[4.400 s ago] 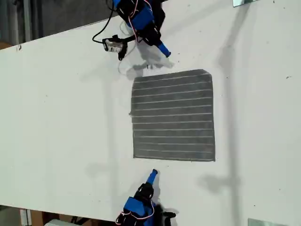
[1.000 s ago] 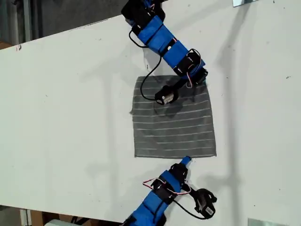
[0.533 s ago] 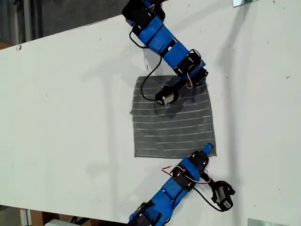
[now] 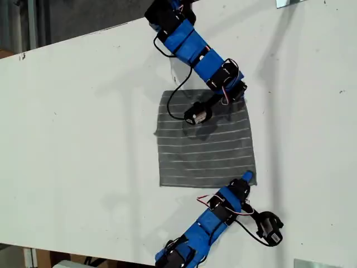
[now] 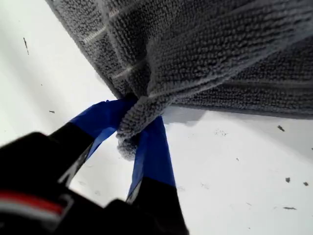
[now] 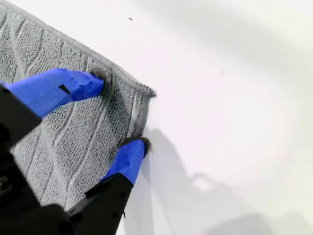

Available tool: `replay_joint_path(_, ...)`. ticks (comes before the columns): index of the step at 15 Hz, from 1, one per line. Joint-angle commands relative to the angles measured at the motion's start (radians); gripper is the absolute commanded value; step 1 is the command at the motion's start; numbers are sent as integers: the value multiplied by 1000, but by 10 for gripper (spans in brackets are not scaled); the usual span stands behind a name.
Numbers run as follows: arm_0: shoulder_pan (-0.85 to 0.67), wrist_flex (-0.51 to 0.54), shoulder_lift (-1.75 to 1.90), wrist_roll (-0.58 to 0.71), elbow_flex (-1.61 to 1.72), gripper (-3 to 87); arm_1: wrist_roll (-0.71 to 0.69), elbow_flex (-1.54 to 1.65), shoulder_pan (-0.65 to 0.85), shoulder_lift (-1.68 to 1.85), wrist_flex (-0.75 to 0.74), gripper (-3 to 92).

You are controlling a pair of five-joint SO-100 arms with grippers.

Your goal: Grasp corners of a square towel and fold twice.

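Two dangers stood out to me, and the bigger one was at the far side of the towel (image 4: pixel 203 151). The towel lay flat on the white table (image 4: pixel 83 139), a little toward the exterior view's right, with its stripes running across. My first gripper (image 4: pixel 239 92) was clenched on the corner at the exterior view's upper right. In its own camera only a small bunch of the cloth sat between the blue fingertips (image 5: pixel 149 147), and the cloth beside it was already pulled up from the table. I judged that so thin a bite could slip out once the arm carried the corner across, because the soft fabric would drag with its own weight.

The smaller danger was at the near corner (image 6: pixel 146 93). My second gripper (image 4: pixel 247 177) was spread open there, holding nothing. One fingertip pressed on the cloth and the other touched the edge just beside the corner. If it closed like this, I thought it might only push the edge aside or catch a loose fold. Then the two corners would travel unevenly and the fold would come out crooked.

The table was smooth, matte and bare around the towel, so the cloth could slide on it easily. A dark strip of room (image 4: pixel 56 19) showed at the exterior view's upper left. Some small dark specks (image 5: pixel 281 128) marked the white surface.
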Motion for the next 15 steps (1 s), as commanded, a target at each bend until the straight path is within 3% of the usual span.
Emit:
replay_joint_path(1, 29, -28, -31, -17, -26, 167, -8, -5, -6, -8, 12, -1)
replay_joint_path(2, 43, -55, -58, -26, -25, 162, -8, -14, -8, -8, 21, -1)
replay_joint_path(4, 81, -147, -109, -75, 8, 25, -2, -44, -17, -3, 71, -1)
replay_joint_path(6, 107, -275, -129, -98, 60, -2, 0, -49, -20, 12, 83, -1)
replay_joint_path(7, 115, -270, -127, -100, 60, 63, 0, -49, -20, 15, 84, -1)
replay_joint_path(8, 121, -216, -109, -118, 49, 198, -2, -49, -15, 15, 84, -1)
replay_joint_path(10, 144, -193, -71, -140, 60, 232, -5, -63, -14, 15, 97, -1)
replay_joint_path(11, 160, -282, -66, -156, 114, 239, -5, -67, -15, 20, 103, -1)
replay_joint_path(14, 216, -904, -11, -311, 520, 223, 0, -72, -23, 32, 109, -1)
replay_joint_path(15, 229, -920, -6, -345, 531, 229, 0, -80, -26, 35, 126, -1)
